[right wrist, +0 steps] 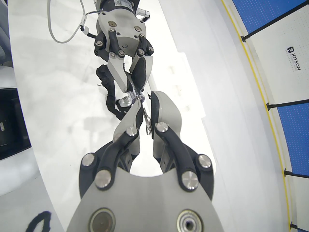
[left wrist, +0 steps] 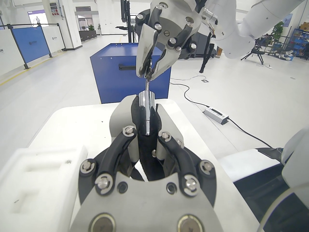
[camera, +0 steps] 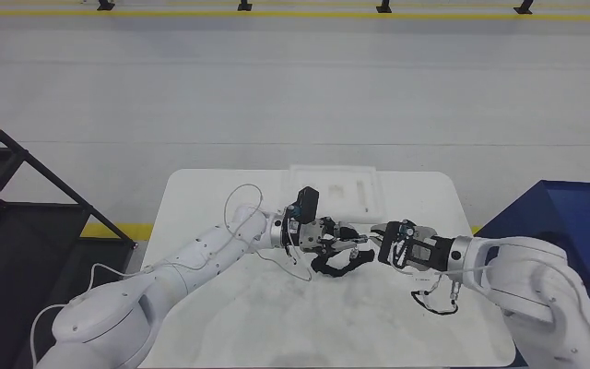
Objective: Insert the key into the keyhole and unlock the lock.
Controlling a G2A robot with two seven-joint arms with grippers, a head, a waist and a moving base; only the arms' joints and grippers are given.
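A chrome cylinder lock (left wrist: 146, 107) with a black cable (camera: 334, 267) is held above the middle of the white table (camera: 230, 314). My left gripper (left wrist: 146, 102) is shut on the cylinder, with the cable hanging down to the tabletop. Facing it, my right gripper (left wrist: 147, 74) is shut on a small metal key (left wrist: 146, 84). The key's blade meets the end face of the cylinder; how deep it sits is hidden. In the right wrist view the key (right wrist: 146, 119) lies between my right fingers (right wrist: 131, 119), and the left gripper (right wrist: 132, 88) holds the lock (right wrist: 133, 93) just beyond.
A white foam tray (camera: 334, 189) lies at the table's back edge behind both grippers. A blue cabinet (camera: 544, 217) stands off the right side. A black cord loop (camera: 438, 300) hangs under the right arm. Open tabletop lies toward the front.
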